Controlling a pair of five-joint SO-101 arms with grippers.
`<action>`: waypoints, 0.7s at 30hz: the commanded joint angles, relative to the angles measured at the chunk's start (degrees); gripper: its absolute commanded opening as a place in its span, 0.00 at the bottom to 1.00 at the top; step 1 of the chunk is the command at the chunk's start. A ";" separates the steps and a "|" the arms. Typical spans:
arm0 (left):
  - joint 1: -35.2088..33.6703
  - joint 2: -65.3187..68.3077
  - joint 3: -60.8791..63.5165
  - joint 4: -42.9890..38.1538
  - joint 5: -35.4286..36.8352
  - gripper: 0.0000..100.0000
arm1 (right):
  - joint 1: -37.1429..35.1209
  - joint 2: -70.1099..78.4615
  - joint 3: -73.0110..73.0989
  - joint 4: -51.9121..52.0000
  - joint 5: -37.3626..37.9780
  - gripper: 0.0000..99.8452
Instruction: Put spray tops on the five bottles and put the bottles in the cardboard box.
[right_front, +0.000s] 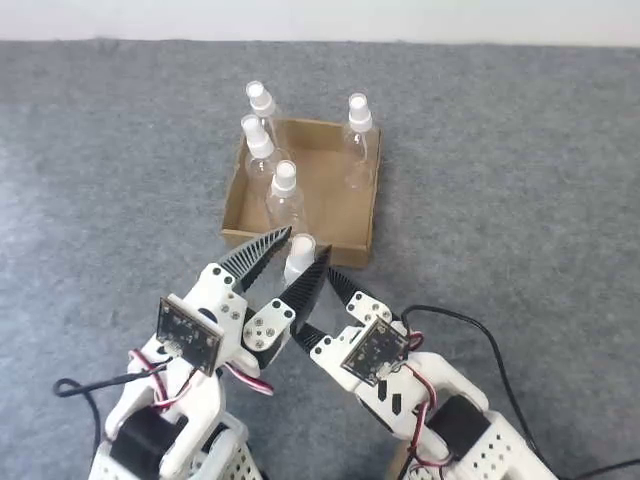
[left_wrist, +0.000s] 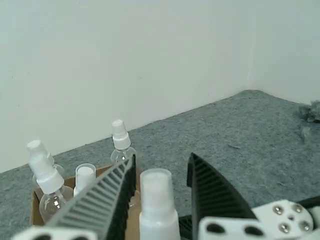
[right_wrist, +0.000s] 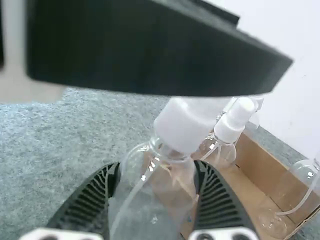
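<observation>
Clear plastic bottle (right_wrist: 150, 215), likely light, slick and crushable: right gripper (right_wrist: 156, 170) clamps its body, left gripper (left_wrist: 161, 160) stands parted around the spray top (left_wrist: 157, 195)

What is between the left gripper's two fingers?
The white spray top of the bottle held by the right gripper; the left wrist view shows the left gripper open around it.

Grey, felt-like desk (right_front: 530, 170) spreading wide. Bounded on the far side by a plain white wall (left_wrist: 125, 55), with a second wall (left_wrist: 285, 45) joining at a corner (left_wrist: 248, 60). Lit softly, evenly.
</observation>
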 joint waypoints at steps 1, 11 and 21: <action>-0.35 -0.70 -0.22 0.44 3.78 0.16 | 0.92 -1.01 1.23 -1.63 0.70 0.01; -12.75 -0.70 -4.09 1.41 12.13 0.17 | 0.92 -1.01 1.23 -1.63 0.70 0.01; -12.66 -0.70 -4.79 2.20 11.96 0.17 | 0.92 -0.92 1.23 -1.63 0.70 0.01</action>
